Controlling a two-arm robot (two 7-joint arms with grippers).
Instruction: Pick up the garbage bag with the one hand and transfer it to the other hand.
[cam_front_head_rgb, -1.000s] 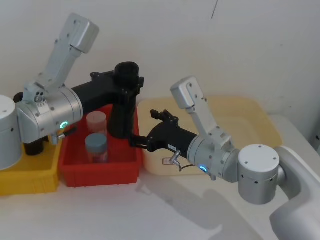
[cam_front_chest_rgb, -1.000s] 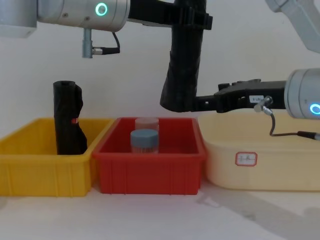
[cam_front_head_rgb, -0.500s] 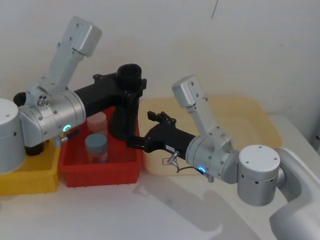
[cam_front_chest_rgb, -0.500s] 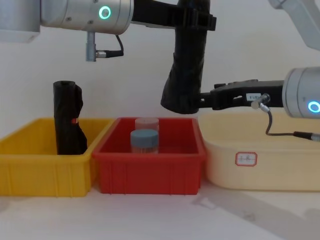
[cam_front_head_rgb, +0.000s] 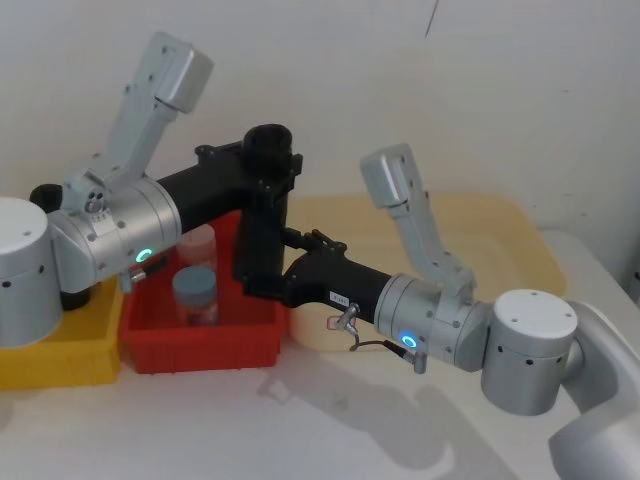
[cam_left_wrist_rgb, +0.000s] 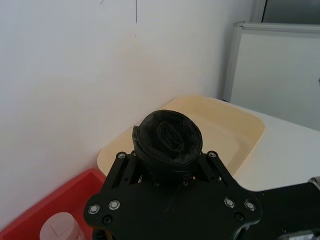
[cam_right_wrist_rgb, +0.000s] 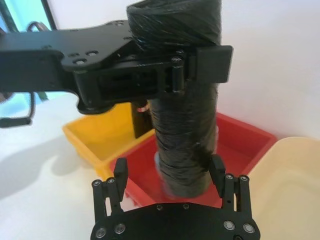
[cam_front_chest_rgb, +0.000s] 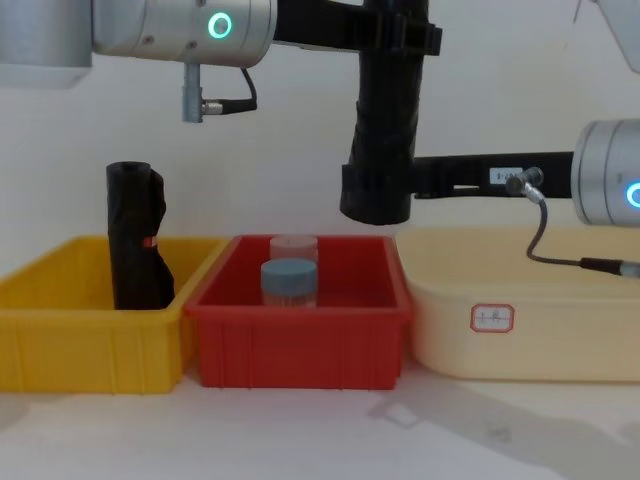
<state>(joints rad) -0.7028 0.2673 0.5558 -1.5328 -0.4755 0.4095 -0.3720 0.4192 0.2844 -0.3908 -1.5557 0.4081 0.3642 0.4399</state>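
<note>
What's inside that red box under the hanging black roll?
Two small jars stand in the red bin: a blue-lidded jar in front, a pale pinkish jar behind, its lower part hidden by the first. Their contents cannot be seen.

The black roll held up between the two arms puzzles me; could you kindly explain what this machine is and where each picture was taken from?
It is a two-armed robot. One picture looks down from its head, one across from its chest, two from its wrists. The left gripper is shut on the garbage bag, upright above the red bin, which holds two jars. The right gripper is open, fingers flanking the bag's lower end. A yellow bin holds another black roll; a cream tray sits rightmost.
</note>
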